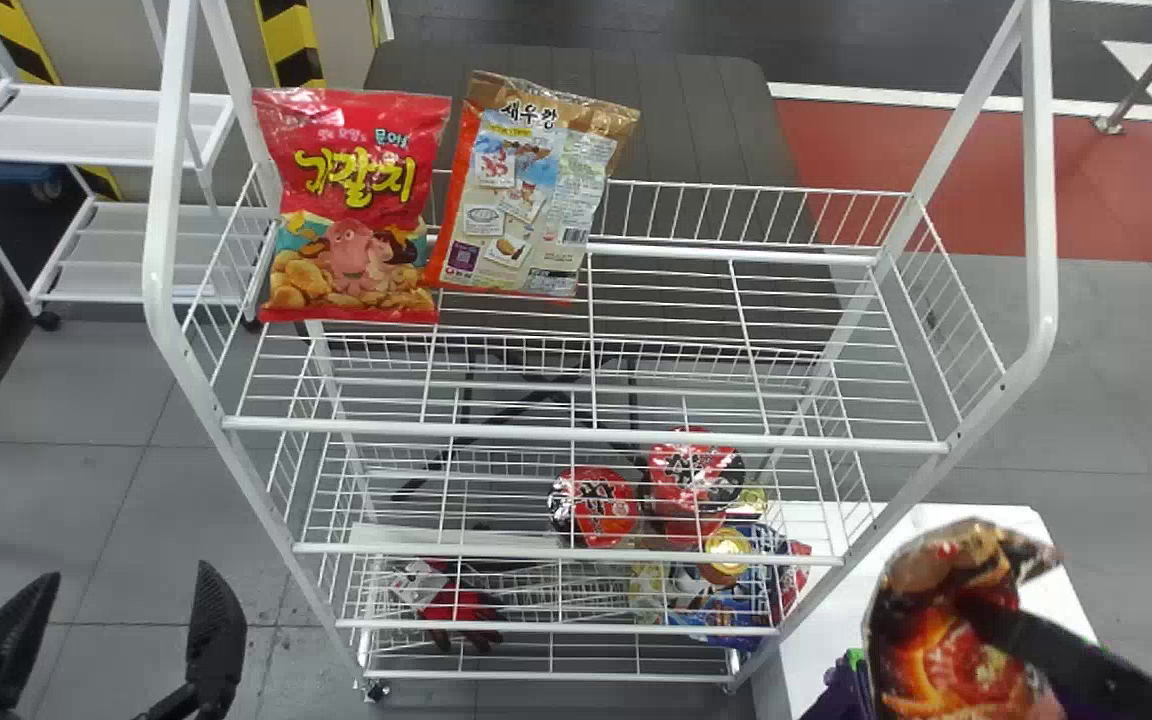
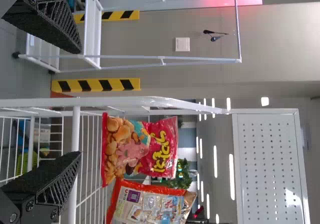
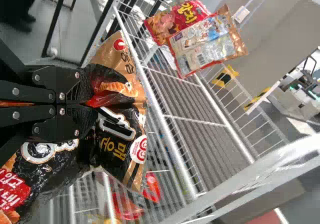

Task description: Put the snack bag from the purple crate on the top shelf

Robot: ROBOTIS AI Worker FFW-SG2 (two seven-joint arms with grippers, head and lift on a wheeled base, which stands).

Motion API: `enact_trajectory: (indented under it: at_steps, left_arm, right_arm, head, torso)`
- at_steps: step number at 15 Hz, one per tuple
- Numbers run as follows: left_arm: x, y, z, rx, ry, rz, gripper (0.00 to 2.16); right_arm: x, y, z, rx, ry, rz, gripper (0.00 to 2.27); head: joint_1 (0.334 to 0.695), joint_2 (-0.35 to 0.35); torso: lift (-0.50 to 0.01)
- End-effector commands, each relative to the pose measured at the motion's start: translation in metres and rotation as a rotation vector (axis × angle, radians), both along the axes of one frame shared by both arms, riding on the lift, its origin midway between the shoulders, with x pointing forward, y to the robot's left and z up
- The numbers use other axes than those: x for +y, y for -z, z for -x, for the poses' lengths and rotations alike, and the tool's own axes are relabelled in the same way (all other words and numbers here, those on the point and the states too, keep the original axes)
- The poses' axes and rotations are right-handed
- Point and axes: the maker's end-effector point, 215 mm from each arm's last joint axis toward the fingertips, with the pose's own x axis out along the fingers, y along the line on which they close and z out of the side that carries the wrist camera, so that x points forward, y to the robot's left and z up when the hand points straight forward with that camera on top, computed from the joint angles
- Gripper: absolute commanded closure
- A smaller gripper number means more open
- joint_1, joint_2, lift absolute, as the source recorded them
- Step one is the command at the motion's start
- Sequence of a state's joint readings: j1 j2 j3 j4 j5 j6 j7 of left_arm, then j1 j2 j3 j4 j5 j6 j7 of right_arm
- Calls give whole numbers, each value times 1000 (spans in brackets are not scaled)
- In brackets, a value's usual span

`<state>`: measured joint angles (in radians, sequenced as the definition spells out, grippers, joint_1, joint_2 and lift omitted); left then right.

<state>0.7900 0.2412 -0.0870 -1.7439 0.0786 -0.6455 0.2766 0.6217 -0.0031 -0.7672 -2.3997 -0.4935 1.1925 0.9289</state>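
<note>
In the head view's lower right, the right gripper [image 1: 996, 625] is pinching the snack bag [image 1: 946, 665], and in the right wrist view its fingers are closing tightly on the bag's dark, brown-edged wrapper. The bag is hanging outside the rack, with part of the purple crate [image 1: 841, 698] showing beside it and a white table [image 1: 806, 635] lying behind. At the lower left of the head view, the left gripper [image 1: 129, 573] is waiting empty, its fingers standing wide apart. The top shelf [image 1: 586, 432] is stretching across the middle; at its upper left, a red bag [image 1: 356, 200] and an orange-and-silver bag [image 1: 526, 200] are standing side by side. Red-and-black packages [image 1: 596, 505] are sitting on a level below, right of the centre.
</note>
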Motion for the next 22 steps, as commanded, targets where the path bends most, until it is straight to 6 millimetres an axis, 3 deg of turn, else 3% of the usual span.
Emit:
enact_trajectory:
  at_steps: [1, 4, 7, 13, 18, 22]
  left_arm:
    - [0, -1, -1, -4, -4, 3, 87]
    - [6, 3, -2, 4, -19, 6, 87]
    - [9, 5, -4, 8, -27, 6, 87]
    - [25, 5, -7, 8, -57, 14, 87]
    - [43, 11, -10, 11, -94, 18, 87]
    - [45, 8, -10, 5, -98, 17, 87]
  right_arm:
    - [29, -19, -14, -27, -46, -31, 1966]
    - [50, -31, -50, -99, -37, 61, 1966]
    - [72, -60, -93, -289, -1, 137, 1966]
    - [97, -125, -143, -635, 158, 145, 1953]
    - [124, -102, -187, -680, 183, 150, 1932]
    - [122, -82, -217, -681, 218, 72, 1932]
  head:
    - [695, -70]
    - [695, -6]
    - [695, 35]
    - [695, 123]
    - [695, 178]
    - [695, 200]
  torso:
    - [0]
    - [0]
    - [0]
    - [0]
    - [0]
    - [0]
